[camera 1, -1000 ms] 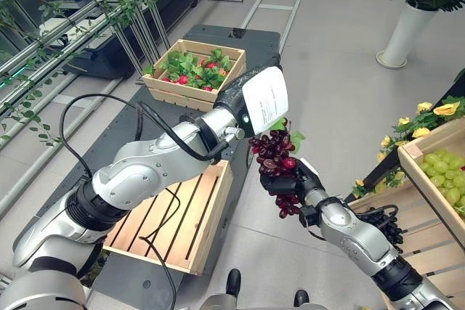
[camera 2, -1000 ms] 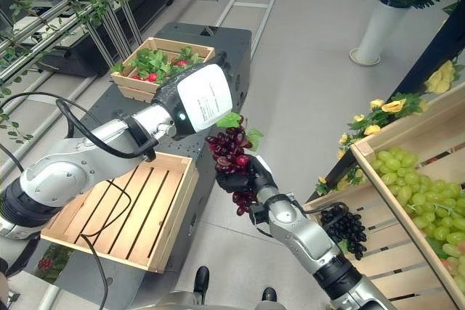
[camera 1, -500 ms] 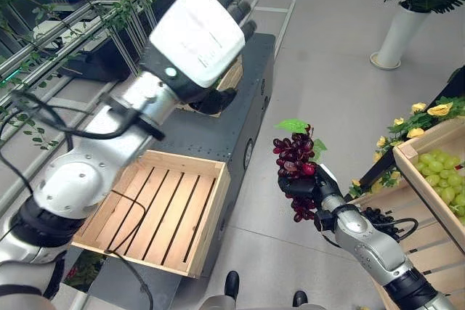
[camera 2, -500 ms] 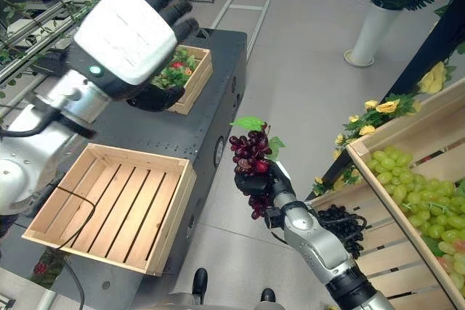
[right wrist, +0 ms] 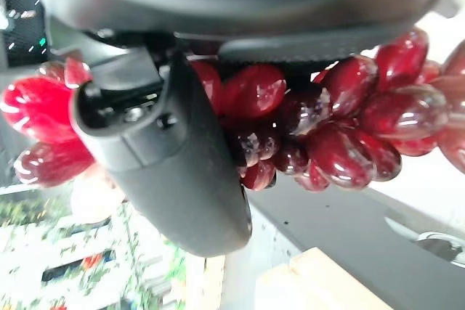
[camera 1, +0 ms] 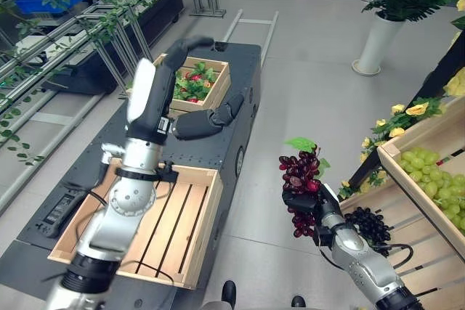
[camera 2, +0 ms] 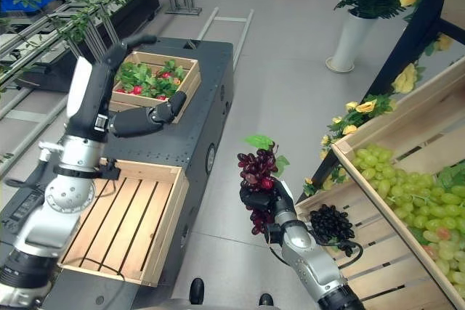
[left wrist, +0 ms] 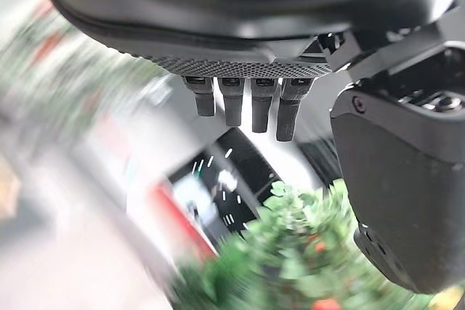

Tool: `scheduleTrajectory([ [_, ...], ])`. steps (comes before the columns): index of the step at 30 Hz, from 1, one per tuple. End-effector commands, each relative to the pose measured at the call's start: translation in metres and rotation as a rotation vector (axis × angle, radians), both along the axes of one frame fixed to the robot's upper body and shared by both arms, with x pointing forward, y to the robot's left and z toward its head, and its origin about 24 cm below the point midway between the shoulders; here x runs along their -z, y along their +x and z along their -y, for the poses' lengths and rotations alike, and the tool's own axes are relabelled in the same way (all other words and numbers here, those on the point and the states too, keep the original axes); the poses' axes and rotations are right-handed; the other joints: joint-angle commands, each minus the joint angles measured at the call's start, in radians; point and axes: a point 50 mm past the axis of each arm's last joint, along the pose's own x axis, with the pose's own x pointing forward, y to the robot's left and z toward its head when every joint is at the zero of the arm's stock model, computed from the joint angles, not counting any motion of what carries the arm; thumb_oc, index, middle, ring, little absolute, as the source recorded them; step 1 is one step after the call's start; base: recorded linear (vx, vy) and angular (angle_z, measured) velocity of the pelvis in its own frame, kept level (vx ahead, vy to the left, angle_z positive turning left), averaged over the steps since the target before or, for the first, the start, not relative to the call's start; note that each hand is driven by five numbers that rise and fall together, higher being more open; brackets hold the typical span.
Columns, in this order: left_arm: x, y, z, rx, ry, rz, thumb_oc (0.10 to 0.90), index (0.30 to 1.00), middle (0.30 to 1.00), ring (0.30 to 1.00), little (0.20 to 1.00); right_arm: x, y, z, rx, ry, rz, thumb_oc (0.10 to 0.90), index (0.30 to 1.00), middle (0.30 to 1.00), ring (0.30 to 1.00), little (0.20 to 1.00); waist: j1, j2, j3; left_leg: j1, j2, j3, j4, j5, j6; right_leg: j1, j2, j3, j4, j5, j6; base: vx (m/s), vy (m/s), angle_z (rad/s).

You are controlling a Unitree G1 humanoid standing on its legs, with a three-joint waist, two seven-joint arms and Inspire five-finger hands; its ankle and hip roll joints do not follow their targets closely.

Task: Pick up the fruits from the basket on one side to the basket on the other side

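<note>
Right hand (camera 1: 304, 201) is clenched round a bunch of red grapes (camera 1: 299, 174), held up in the air over the floor (camera 1: 305, 99), between the dark cart (camera 1: 218, 139) and the slanted crates on the robot's right. A green leaf (camera 1: 299, 144) tops the bunch; some grapes hang below the fist. In the right wrist view the thumb (right wrist: 174, 157) lies across the grapes (right wrist: 341, 125) and the other fingers are hidden behind them.

Left hand (camera 1: 207, 120) is raised over the cart, just near the strawberry crate, holding nothing. Its fingers (left wrist: 252, 107) look relaxed and a little bent in the left wrist view; the background there is smeared, only green leaves and red spots make out.

Containers: empty slatted wooden crate (camera 1: 174, 230) on the near end of the cart, partly covered by the left arm. Strawberry crate (camera 1: 195, 81) at the far end holds leaves and red berries, part hidden behind the left hand. On the right, a slanted crate of green grapes (camera 2: 407, 186), cut off by the frame edge. Below it another slanted crate (camera 2: 378, 266) with a bunch of dark grapes (camera 2: 330, 224) lying in it, partly behind the right arm. Yellow flowers (camera 1: 407, 110) beside the crates, white planter (camera 1: 376, 41) further back with its plant cut off at the top.
</note>
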Motion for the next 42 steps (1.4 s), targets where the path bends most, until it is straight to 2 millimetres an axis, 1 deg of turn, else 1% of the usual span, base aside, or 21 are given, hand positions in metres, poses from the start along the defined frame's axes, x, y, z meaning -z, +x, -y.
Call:
scheduleTrajectory([
  [1,-0.025,0.008,0.009,0.169,-0.182,0.104,0.8,0.9,0.9,0.9,0.9,-0.061,0.029,-0.013,-0.072,0.075,0.389,0.4,0.3,0.3,0.3,0.3,-0.026,-0.017,-0.069,0.071,-0.086,0.029,0.002,-0.145,0.039,-0.047,0.02,0.009,0.021,0.053,-0.01,-0.06,0.218,-0.39],
  [2,-0.016,0.01,0.018,0.241,-0.276,0.051,0.8,0.9,0.9,0.9,0.9,-0.064,0.028,-0.016,-0.091,0.096,0.414,0.4,0.3,0.3,0.3,0.3,-0.041,-0.016,-0.048,0.075,-0.096,0.06,0.002,-0.151,0.047,-0.093,-0.013,0.026,0.023,0.093,0.019,-0.09,0.202,-0.41],
  [3,-0.014,0.011,0.02,0.247,-0.292,0.043,0.8,0.9,0.9,0.9,0.9,-0.066,0.028,-0.019,-0.108,0.104,0.425,0.4,0.3,0.3,0.3,0.3,-0.045,-0.017,-0.039,0.074,-0.101,0.077,0.002,-0.155,0.049,-0.114,-0.029,0.03,0.018,0.115,0.035,-0.1,0.224,-0.51],
  [4,-0.013,0.011,0.021,0.25,-0.295,0.042,0.8,0.9,0.9,0.9,0.9,-0.068,0.029,-0.019,-0.109,0.106,0.431,0.4,0.3,0.3,0.3,0.3,-0.046,-0.017,-0.037,0.074,-0.102,0.083,0.002,-0.157,0.05,-0.121,-0.034,0.031,0.016,0.122,0.039,-0.12,0.148,-0.72],
  [6,-0.006,0.016,0.018,0.24,-0.295,0.025,0.8,0.9,0.9,0.9,0.9,-0.076,0.033,-0.019,-0.147,0.12,0.453,0.4,0.3,0.3,0.3,0.3,-0.053,-0.014,-0.012,0.07,-0.097,0.141,0.006,-0.158,0.053,-0.181,-0.058,-0.011,0.112,0.147,0.054,-0.15,0.125,-0.89],
  [9,0.001,0.02,0.016,0.214,-0.306,0.013,0.8,0.9,0.9,0.9,0.9,-0.08,0.037,-0.016,-0.193,0.125,0.467,0.4,0.3,0.3,0.3,0.3,-0.041,-0.009,0.003,0.052,-0.078,0.212,0.012,-0.139,0.052,-0.201,-0.055,-0.12,0.237,0.11,0.047,-0.16,0.061,-1.16],
  [10,0.001,0.02,0.016,0.215,-0.31,0.01,0.8,0.9,0.9,0.9,0.9,-0.08,0.037,-0.015,-0.195,0.124,0.468,0.4,0.3,0.3,0.3,0.3,-0.04,-0.009,0.003,0.051,-0.077,0.217,0.012,-0.137,0.053,-0.203,-0.055,-0.125,0.246,0.106,0.046,-0.14,0.012,-1.04],
  [11,0.006,0.019,0.017,0.215,-0.318,0.001,0.8,0.9,0.9,0.9,0.9,-0.08,0.036,-0.015,-0.213,0.12,0.477,0.4,0.3,0.3,0.3,0.3,-0.034,-0.006,0.009,0.042,-0.067,0.24,0.012,-0.125,0.052,-0.191,-0.05,-0.161,0.289,0.064,0.037,-0.11,-0.022,-0.87],
  [13,0.01,0.017,0.02,0.21,-0.322,-0.002,0.8,0.9,0.9,0.9,0.9,-0.079,0.034,-0.013,-0.21,0.12,0.479,0.4,0.3,0.3,0.3,0.3,-0.025,-0.008,0.008,0.029,-0.06,0.243,0.018,-0.119,0.05,-0.171,-0.046,-0.176,0.277,0.041,0.027,-0.1,-0.079,-0.72],
  [15,0.017,0.014,0.023,0.205,-0.338,-0.021,0.8,0.9,0.9,0.9,0.9,-0.076,0.031,-0.014,-0.212,0.122,0.483,0.4,0.3,0.3,0.3,0.3,-0.006,-0.017,0.005,0.018,-0.053,0.247,0.019,-0.115,0.046,-0.136,-0.061,-0.212,0.24,0.028,0.018,-0.08,-0.155,-0.42],
  [18,0.025,0.011,0.024,0.189,-0.364,-0.041,0.8,0.9,0.9,0.9,0.9,-0.073,0.03,-0.02,-0.224,0.13,0.487,0.4,0.3,0.3,0.3,0.3,0.023,-0.028,-0.005,0.023,-0.046,0.261,0.004,-0.11,0.037,-0.082,-0.09,-0.275,0.164,0.031,0.024,-0.06,-0.157,-0.36],
  [20,0.026,0.01,0.024,0.173,-0.37,-0.034,0.8,0.9,0.9,0.9,0.9,-0.072,0.032,-0.024,-0.242,0.132,0.484,0.4,0.3,0.3,0.3,0.3,0.041,-0.038,-0.009,0.017,-0.037,0.266,0.002,-0.109,0.032,-0.059,-0.083,-0.302,0.122,0.026,0.029,-0.11,-0.291,-0.37],
  [26,0.028,0.007,0.019,0.112,-0.43,-0.029,0.8,0.9,0.9,0.9,0.9,-0.069,0.035,-0.023,-0.272,0.144,0.439,0.4,0.3,0.3,0.3,0.3,0.054,-0.047,-0.003,0.0,-0.015,0.187,0.002,-0.095,0.012,-0.066,-0.021,-0.264,0.109,0.007,-0.004,-0.03,-0.208,-0.13],
  [27,0.029,0.005,0.014,0.088,-0.444,-0.008,0.8,0.9,0.9,0.9,0.9,-0.067,0.037,-0.022,-0.28,0.133,0.432,0.4,0.3,0.3,0.3,0.3,0.068,-0.056,0.007,-0.002,-0.021,0.114,0.006,-0.095,0.006,-0.068,0.0,-0.232,0.104,0.003,-0.019,-0.01,-0.145,-0.05],
  [28,0.029,0.004,0.013,0.079,-0.458,0.0,0.8,0.9,0.9,0.9,0.9,-0.067,0.039,-0.023,-0.286,0.125,0.433,0.4,0.3,0.3,0.3,0.3,0.077,-0.061,0.01,-0.013,-0.024,0.072,0.019,-0.097,0.004,-0.076,0.007,-0.214,0.105,0.002,-0.026,-0.06,-0.163,-0.23],
  [29,0.025,0.003,0.009,0.062,-0.473,0.026,0.8,0.9,0.9,0.9,0.9,-0.072,0.045,-0.024,-0.307,0.115,0.448,0.4,0.3,0.3,0.3,0.3,0.094,-0.069,0.027,-0.044,-0.03,-0.011,0.064,-0.109,0.0,-0.097,0.018,-0.179,0.124,-0.008,-0.038,-0.11,-0.103,-0.43],
  [30,0.021,0.002,0.007,0.057,-0.478,0.054,0.8,0.9,0.9,0.9,0.9,-0.077,0.051,-0.024,-0.313,0.108,0.468,0.4,0.3,0.3,0.3,0.3,0.104,-0.073,0.044,-0.065,-0.03,-0.043,0.083,-0.11,-0.003,-0.116,0.027,-0.164,0.143,-0.016,-0.047,-0.25,-0.096,-0.88],
  [32,0.007,0.007,0.006,0.082,-0.489,0.122,0.8,0.9,0.9,0.9,0.9,-0.095,0.066,-0.023,-0.289,0.101,0.54,0.4,0.3,0.3,0.3,0.3,0.11,-0.072,0.099,-0.127,-0.02,-0.046,0.109,-0.092,-0.012,-0.181,0.041,-0.178,0.213,-0.038,-0.063,-0.34,-0.063,-0.8],
  [33,-0.005,0.012,0.009,0.11,-0.485,0.166,0.8,0.9,0.9,0.9,0.9,-0.109,0.076,-0.022,-0.252,0.106,0.589,0.4,0.3,0.3,0.3,0.3,0.111,-0.072,0.149,-0.191,-0.028,-0.056,0.172,-0.088,-0.022,-0.235,0.036,-0.194,0.27,-0.045,-0.069,-0.3,-0.036,-0.3],
  [35,-0.009,0.016,0.015,0.14,-0.501,0.188,0.8,0.9,0.9,0.9,0.9,-0.12,0.083,-0.02,-0.2,0.126,0.624,0.4,0.3,0.3,0.3,0.3,0.107,-0.061,0.197,-0.247,-0.026,-0.061,0.24,-0.082,-0.036,-0.274,0.027,-0.204,0.323,-0.05,-0.074,-0.19,-0.005,0.0],
  [42,-0.012,0.016,0.021,0.159,-0.564,0.248,0.8,0.9,0.9,0.9,0.9,-0.118,0.091,-0.01,-0.06,0.198,0.633,0.4,0.3,0.3,0.3,0.3,0.087,-0.019,0.277,-0.33,-0.046,-0.062,0.344,-0.104,-0.033,-0.368,0.015,-0.198,0.442,-0.09,-0.099,-0.05,0.048,0.05],
])
